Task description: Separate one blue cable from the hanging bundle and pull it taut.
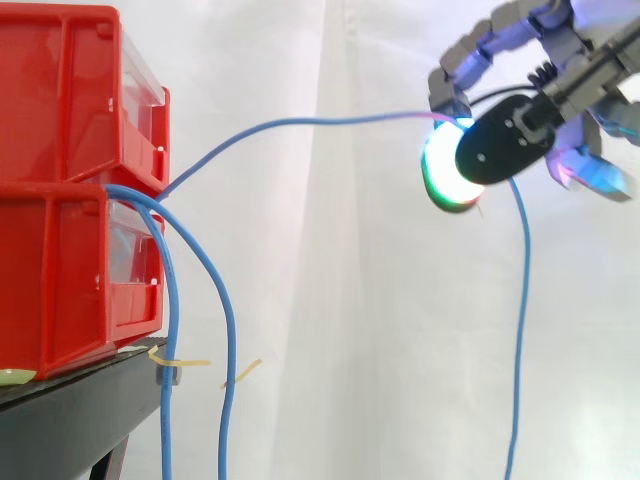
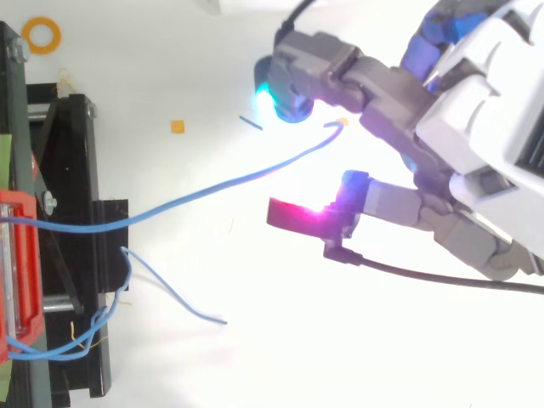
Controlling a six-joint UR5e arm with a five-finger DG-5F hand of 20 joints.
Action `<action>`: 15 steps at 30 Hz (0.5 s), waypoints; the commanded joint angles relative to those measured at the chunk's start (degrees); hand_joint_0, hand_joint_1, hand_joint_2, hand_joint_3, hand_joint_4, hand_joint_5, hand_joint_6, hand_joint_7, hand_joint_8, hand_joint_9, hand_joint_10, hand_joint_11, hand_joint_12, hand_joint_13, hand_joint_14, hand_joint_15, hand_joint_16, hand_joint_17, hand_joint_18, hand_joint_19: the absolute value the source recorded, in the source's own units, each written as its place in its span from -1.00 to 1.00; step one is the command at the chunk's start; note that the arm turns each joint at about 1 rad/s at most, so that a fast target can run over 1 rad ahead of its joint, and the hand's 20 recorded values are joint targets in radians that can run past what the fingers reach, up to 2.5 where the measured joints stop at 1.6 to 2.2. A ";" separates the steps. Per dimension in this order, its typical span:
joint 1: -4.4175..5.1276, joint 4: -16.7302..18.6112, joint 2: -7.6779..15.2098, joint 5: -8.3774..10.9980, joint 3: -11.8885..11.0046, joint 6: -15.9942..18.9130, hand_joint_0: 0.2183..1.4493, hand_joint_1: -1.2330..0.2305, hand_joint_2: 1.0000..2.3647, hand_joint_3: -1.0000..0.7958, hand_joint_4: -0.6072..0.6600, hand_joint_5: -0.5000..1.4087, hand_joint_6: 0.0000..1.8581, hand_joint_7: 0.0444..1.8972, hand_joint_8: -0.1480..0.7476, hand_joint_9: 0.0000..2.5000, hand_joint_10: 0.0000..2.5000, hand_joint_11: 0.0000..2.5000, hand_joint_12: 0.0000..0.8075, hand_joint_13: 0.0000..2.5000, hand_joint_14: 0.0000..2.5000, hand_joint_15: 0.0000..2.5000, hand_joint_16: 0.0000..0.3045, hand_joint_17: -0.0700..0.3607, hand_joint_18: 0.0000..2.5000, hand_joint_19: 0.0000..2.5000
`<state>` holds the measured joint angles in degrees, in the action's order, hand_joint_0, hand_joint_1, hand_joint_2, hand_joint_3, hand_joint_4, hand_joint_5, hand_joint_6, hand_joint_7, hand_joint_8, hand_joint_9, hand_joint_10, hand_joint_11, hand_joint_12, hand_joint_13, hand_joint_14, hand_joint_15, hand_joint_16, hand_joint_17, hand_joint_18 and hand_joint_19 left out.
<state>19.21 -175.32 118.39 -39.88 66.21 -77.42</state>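
Note:
Two red bins, an upper one (image 1: 60,90) and a lower one (image 1: 60,280), are stacked on the black stand (image 1: 70,420) at the left. Blue cables come out between them. Two of these (image 1: 228,330) droop down past the stand's edge. A third blue cable (image 1: 300,122) rises in a gentle arc to the right into my hand (image 1: 570,40). The hand is curled and pinches this cable between glowing pads; the cable's free part (image 1: 522,300) hangs straight down below it. From above, the held cable (image 2: 212,185) runs from the bins to the hand (image 2: 476,110).
Yellow ties (image 1: 180,360) mark the hanging cables near the stand's corner. An orange ring (image 2: 41,36) and a small orange scrap (image 2: 178,127) lie on the white floor. A loose blue cable end (image 2: 170,297) lies beside the stand (image 2: 76,170). A white curtain hangs behind.

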 commanded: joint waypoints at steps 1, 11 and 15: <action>0.48 -3.63 0.00 0.06 0.85 18.62 -0.12 -0.37 -0.98 -0.19 0.05 -0.32 -0.46 0.33 -0.31 0.68 -0.98 -0.52 -0.26 0.21 -0.98 -0.30 -0.74 -0.27 -0.21 -0.30; 1.62 -7.41 0.00 -0.20 3.39 34.44 -0.12 -0.37 -0.98 -0.19 0.05 -0.32 -0.46 0.33 -0.31 0.68 -0.98 -0.51 -0.26 0.20 -0.98 -0.29 -0.75 -0.27 -0.21 -0.30; 1.80 -9.43 0.00 -0.73 3.39 36.38 -0.12 -0.37 -0.98 -0.19 0.05 -0.32 -0.46 0.33 -0.31 0.68 -0.98 -0.52 -0.26 0.21 -0.98 -0.30 -0.75 -0.27 -0.21 -0.30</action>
<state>20.85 -183.48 118.39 -40.22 69.56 -54.37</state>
